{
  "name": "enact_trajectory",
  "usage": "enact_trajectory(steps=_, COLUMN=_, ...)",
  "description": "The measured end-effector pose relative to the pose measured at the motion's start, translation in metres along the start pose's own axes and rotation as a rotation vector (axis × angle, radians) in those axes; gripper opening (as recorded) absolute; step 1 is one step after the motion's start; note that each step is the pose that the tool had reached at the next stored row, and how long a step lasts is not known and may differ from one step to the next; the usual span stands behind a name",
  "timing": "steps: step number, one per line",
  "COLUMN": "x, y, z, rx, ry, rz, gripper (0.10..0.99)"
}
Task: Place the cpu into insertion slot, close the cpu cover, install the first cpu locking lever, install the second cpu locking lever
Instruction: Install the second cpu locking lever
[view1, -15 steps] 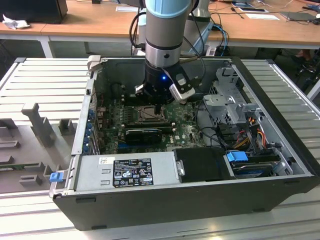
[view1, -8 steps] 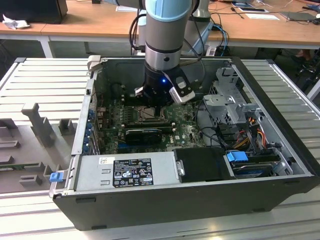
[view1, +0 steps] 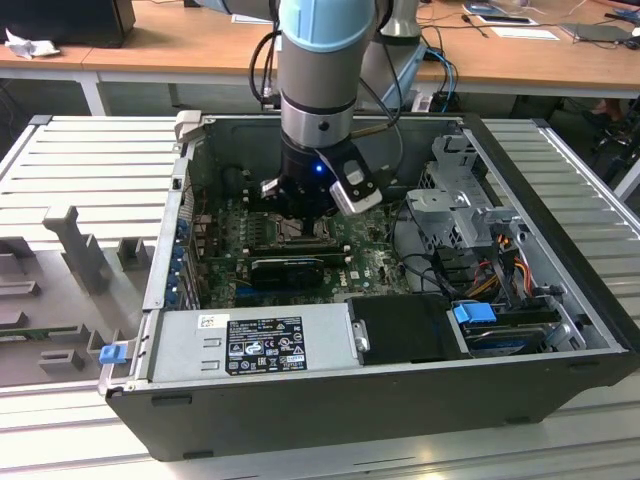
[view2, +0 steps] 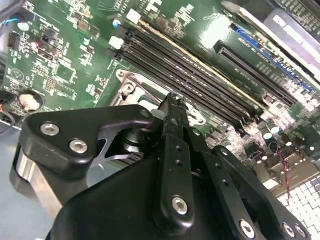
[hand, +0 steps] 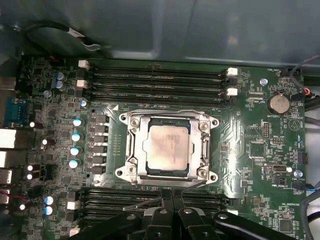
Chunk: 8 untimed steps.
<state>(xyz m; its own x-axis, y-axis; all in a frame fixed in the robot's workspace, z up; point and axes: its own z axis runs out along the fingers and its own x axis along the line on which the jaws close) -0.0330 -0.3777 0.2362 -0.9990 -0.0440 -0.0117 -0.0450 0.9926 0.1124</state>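
- Exterior view, left to right: a grey moulded fixture (view1: 75, 265) sits on the ribbed table (view1: 80, 150) at the exterior view's left; the open computer case (view1: 330, 400) lies in the middle; a metal drive cage (view1: 465, 205) and a bundle of cables (view1: 500, 255) fill the case's right side.
- Near edge of the case: the power supply (view1: 255, 340) with its label, and a blue clip (view1: 112, 352) at the outer left corner.
- The arm (view1: 320, 90) comes straight down over the green motherboard (view1: 225, 270) and blocks the socket area from this camera; a black graphics card (view1: 288, 268) lies just in front of it.
- First wrist view gives what the exterior view cannot: the cpu (hand: 167, 147) lies flat in the insertion slot (hand: 131, 146), with the cpu cover (hand: 167, 119) down around it as a silvery frame. Black memory slots (hand: 155, 82) run along one side of the socket, more along the other.
- A coin cell (hand: 278, 104) sits well apart from the socket.
- Second wrist view: the hand (view2: 172, 102) has its fingers drawn together to a narrow tip, nothing held, poised just over the socket's metal rim between the memory slots (view2: 200, 75) and the board edge. Contact with the rim cannot be told.
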Motion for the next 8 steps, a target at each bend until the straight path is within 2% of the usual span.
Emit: enact_trajectory(steps=8, x=0.0186, y=0.0002, z=0.0013, rx=-0.012, ry=-0.0003, rz=-0.001, gripper=0.106)
